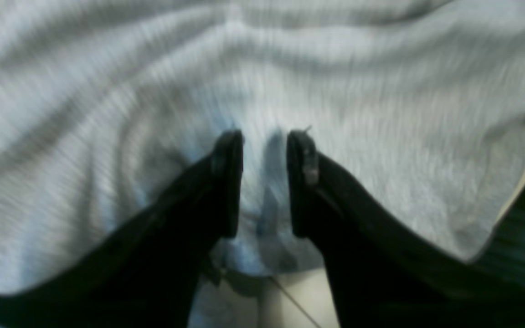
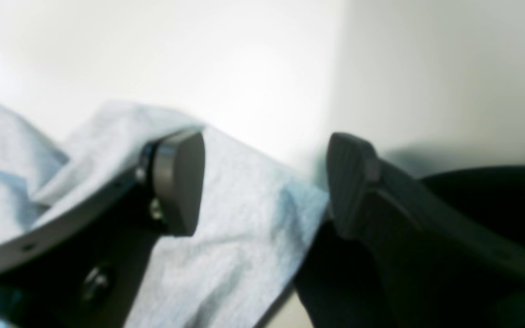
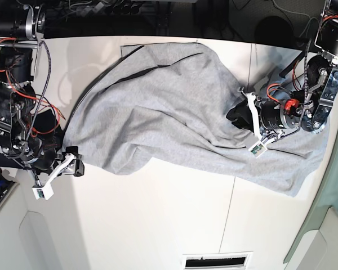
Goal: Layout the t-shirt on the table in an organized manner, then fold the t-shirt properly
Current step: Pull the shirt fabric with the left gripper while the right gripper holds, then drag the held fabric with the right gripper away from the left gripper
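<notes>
The grey t-shirt (image 3: pixel 169 107) lies spread and wrinkled across the white table (image 3: pixel 158 225), its plain side up. My left gripper (image 3: pixel 235 116) is over the shirt's right part. In the left wrist view the gripper (image 1: pixel 265 136) is partly open over the t-shirt (image 1: pixel 381 91), with creases in the cloth beneath its fingertips. My right gripper (image 3: pixel 73 163) is at the shirt's lower left edge. In the right wrist view the gripper (image 2: pixel 265 150) stands wide open over a corner of the t-shirt (image 2: pixel 244 205), with bare table (image 2: pixel 244 59) beyond.
A thin seam (image 3: pixel 231 208) crosses the tabletop. A vent slot (image 3: pixel 214 261) sits at the near edge. A dark cloth (image 3: pixel 45 121) lies by the arm on the left. Cables and motors line the far edge. The table's right edge (image 3: pixel 325 185) runs close to the shirt's hem.
</notes>
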